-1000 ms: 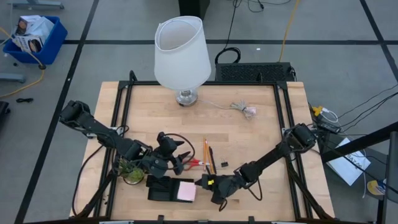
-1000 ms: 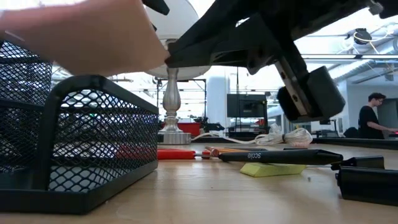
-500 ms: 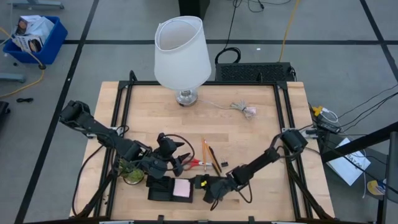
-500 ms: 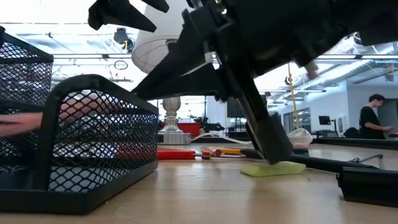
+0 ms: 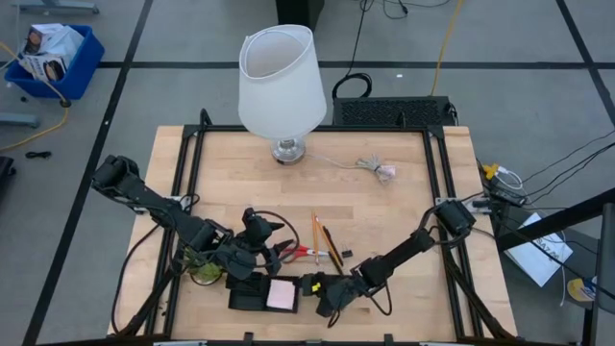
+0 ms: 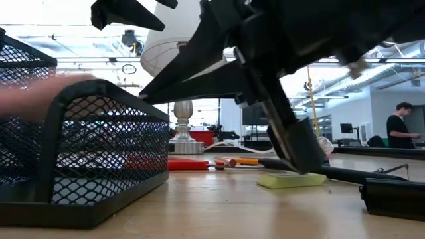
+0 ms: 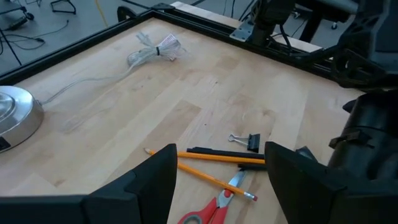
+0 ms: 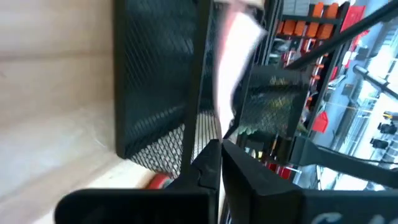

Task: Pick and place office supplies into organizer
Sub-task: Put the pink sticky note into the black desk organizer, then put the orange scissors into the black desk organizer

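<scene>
at the table's near edge, the right gripper [image 5: 309, 288] hangs just beside the open side of the organizer [image 5: 246, 293], its two dark fingers [image 8: 214, 163] drawn together. the pink sticky-note pad [image 5: 281, 293] lies in the black mesh tray's right-hand end, directly in front of those fingertips. the right wrist view shows a pink blur [image 8: 233, 46] just past the closed tips, so whether the pad is pinched or already let go cannot be told.

the relation that matters, by this reading: the pad sits to the left of the right gripper along the table's front edge, with the tray's mesh wall [image 6: 99, 149] between it and the low camera. any retreat would have to run back to the right, the way the forearm lies.

just behind the tray, the left gripper [image 5: 272, 252] hovers with its jaws standing apart and nothing between them, pointed at the red-handled scissors [image 5: 294, 253]. its own camera looks past both fingers onto the scissor blades [image 7: 219, 202], an orange pencil [image 7: 199, 175] and a dark pen [image 7: 225, 152] lying side by side, and a black binder clip [image 7: 247, 142] beyond them. seen from above, the pencil and pen have their long axes running near to far, slightly slanted. the left arm is plainly the nearer one to the scissors and looks best placed for them.

a yellow pad [image 6: 291, 179] lies on the wood beside the right arm in the low view. farther back a pale cable bundle [image 5: 377, 169] lies loose, and a white-shaded lamp [image 5: 282, 86] stands by the far edge.
</scene>
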Robot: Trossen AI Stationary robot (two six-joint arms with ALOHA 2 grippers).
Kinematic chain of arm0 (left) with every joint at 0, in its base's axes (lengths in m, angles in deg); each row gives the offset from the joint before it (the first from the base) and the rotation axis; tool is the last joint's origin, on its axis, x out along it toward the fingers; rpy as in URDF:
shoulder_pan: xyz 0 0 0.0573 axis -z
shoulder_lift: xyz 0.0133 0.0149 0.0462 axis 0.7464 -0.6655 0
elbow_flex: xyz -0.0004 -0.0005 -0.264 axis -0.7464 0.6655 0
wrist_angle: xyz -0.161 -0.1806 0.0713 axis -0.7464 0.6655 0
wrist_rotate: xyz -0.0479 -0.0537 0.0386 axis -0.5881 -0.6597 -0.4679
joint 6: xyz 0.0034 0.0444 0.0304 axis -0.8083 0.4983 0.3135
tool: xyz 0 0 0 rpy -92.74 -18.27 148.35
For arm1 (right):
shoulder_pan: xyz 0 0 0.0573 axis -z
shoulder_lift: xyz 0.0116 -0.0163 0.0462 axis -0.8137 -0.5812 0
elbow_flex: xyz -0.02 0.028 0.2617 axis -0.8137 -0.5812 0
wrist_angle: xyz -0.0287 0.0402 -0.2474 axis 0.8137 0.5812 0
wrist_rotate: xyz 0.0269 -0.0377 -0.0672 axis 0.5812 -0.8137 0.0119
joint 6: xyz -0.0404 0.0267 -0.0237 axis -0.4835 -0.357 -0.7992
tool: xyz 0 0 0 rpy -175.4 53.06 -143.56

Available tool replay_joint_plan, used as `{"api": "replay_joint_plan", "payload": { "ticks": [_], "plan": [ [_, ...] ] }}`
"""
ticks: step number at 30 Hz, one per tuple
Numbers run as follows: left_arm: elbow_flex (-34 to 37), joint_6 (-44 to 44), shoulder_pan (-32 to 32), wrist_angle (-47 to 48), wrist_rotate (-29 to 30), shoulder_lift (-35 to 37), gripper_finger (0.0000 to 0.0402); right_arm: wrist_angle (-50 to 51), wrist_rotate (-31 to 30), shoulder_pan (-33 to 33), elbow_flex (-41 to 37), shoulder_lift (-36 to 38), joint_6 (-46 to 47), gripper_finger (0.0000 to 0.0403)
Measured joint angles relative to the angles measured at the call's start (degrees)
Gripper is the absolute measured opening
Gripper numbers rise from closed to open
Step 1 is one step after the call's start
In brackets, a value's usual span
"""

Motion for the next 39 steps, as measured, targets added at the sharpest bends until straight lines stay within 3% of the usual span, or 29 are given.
{"api": "replay_joint_plan", "payload": {
  "ticks": [5,13,19,26,31,39],
  "plan": [
    [0.0,0.0,0.0,-0.62,0.0,0.0,0.0243,-0.37,0.02,-0.64,0.0,0.02,0.33,0.0029],
    [0.0,1.71,0.0,-2.69,-0.31,0.0,0.0243,-0.25,-0.81,0.55,-0.02,0.03,3.68,0.01],
    [0.0,1.86,0.0,-2.54,-0.31,0.0,0.0243,-3.39,-13.34,0.08,-0.04,0.04,0.55,0.0136],
    [0.0,1.84,0.0,-2.49,-0.33,0.0,0.0243,-2.36,-21.97,-1.4,-0.77,1.27,12.8,0.0138],
    [0.0,1.79,0.0,-2.43,-0.35,-0.04,0.0243,-2.52,-26.56,-1.47,-6.21,8.04,19.07,0.0139],
    [0.0,2.6,0.0,-2.47,-0.24,-0.04,0.0243,-3.55,-25.45,-2.83,-21.19,24.99,38.52,0.0136]
  ]
}}
